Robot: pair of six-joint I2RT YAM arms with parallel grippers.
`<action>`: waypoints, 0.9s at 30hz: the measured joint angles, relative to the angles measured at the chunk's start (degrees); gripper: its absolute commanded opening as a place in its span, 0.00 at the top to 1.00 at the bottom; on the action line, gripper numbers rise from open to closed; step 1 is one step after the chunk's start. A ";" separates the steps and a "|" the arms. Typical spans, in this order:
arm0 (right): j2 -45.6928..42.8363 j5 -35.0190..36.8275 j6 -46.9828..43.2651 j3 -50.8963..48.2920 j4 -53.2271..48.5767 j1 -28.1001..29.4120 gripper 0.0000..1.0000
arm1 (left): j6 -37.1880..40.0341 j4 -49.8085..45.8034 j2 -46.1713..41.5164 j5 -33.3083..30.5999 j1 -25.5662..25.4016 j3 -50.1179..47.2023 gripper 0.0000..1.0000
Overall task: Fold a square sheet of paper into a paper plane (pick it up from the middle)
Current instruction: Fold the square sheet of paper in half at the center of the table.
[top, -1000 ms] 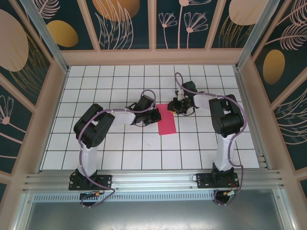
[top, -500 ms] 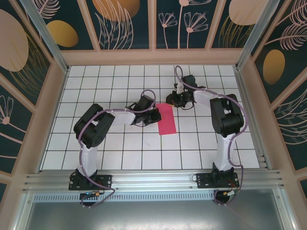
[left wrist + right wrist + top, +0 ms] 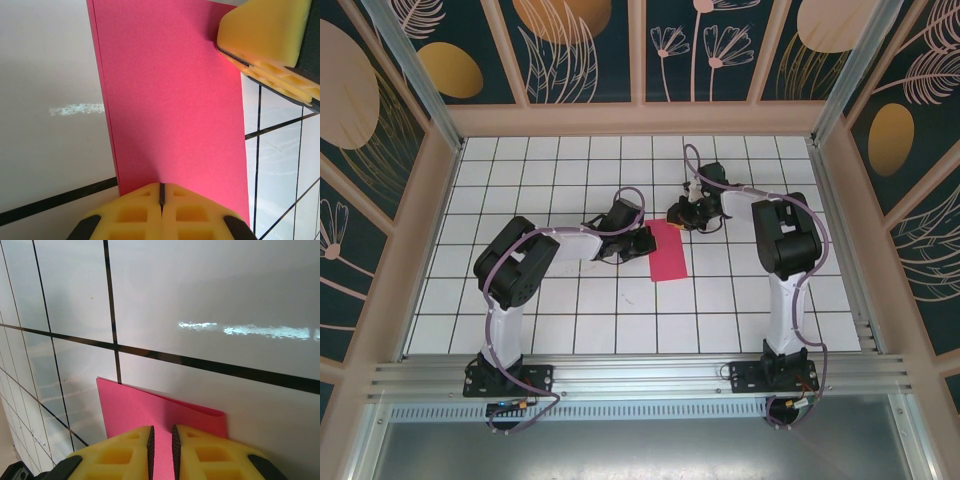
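The square sheet of paper (image 3: pixel 667 250) lies folded in half as a narrow magenta-pink rectangle on the white grid table. My left gripper (image 3: pixel 647 244) is shut, and its tips (image 3: pixel 161 187) rest on the middle part of the sheet (image 3: pixel 170 100) by its left edge. My right gripper (image 3: pixel 681 213) hovers at the sheet's far right corner. In the left wrist view one of its yellow fingers (image 3: pixel 265 35) overlaps that corner. Its jaws (image 3: pixel 161 430) stand a narrow gap apart over the paper (image 3: pixel 130 405), whose folded edge bulges slightly on the right.
The white tiled table (image 3: pixel 570 310) is boxed in by beige-framed patterned walls (image 3: pixel 430 200) on three sides. An aluminium rail (image 3: pixel 640 375) carrying both arm bases runs along the near edge. Bare tiles surround the sheet.
The right gripper drew back from the sheet's far right part toward the far side and a little left. The left gripper and the paper stayed still.
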 measured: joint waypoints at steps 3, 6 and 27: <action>-0.44 -0.13 0.00 0.09 -0.09 0.00 0.78 | 0.07 -0.02 0.00 0.00 0.00 0.02 0.94; -0.50 -0.15 -0.02 1.49 -0.59 0.00 0.78 | 0.09 -0.04 0.00 0.00 0.00 0.04 0.94; 2.49 -0.52 -0.24 4.63 -2.21 -0.76 0.78 | 0.48 -0.39 0.02 -0.15 -0.02 0.26 0.94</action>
